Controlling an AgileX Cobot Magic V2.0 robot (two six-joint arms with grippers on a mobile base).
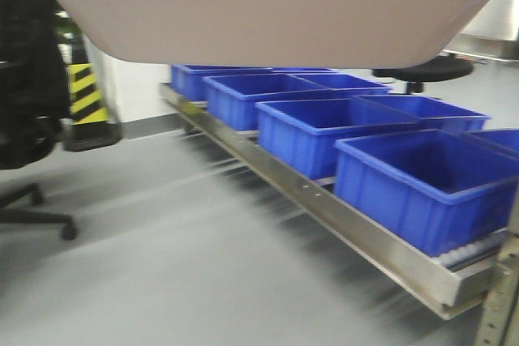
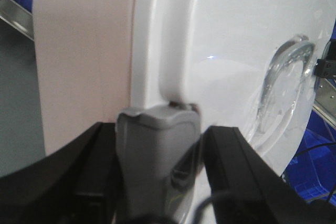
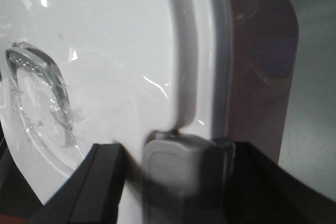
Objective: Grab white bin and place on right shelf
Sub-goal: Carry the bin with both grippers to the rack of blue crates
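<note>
Closest in, the weak spot is my grip itself. My left gripper (image 2: 160,129) is clamped on nothing more than the grey latch (image 2: 157,161) at one end of the white bin (image 2: 84,51). My right gripper (image 3: 173,148) pinches the matching clip at the other end, black fingers tight against both its sides. If either clip springs open or slides between my fingers, the glossy lid (image 3: 115,40) could part from the tub and the load would drop (what is inside, I cannot see). A jolt or a quick turn of the base would be the likely cause, and the smeared front view suggests I am travelling.

Farther out, the tub fills the top of the front view and hides whatever lies above it. The one level of the right shelf (image 1: 357,228) that I can see is packed with blue bins (image 1: 422,188), so lowering there would strike them. The perforated upright (image 1: 503,297) at the lower right of that view could snag a corner.

As for pose, both wrists face inward toward each other across the tub. They hold it level and high, well above the shelf's front rail and clear of it.
</note>
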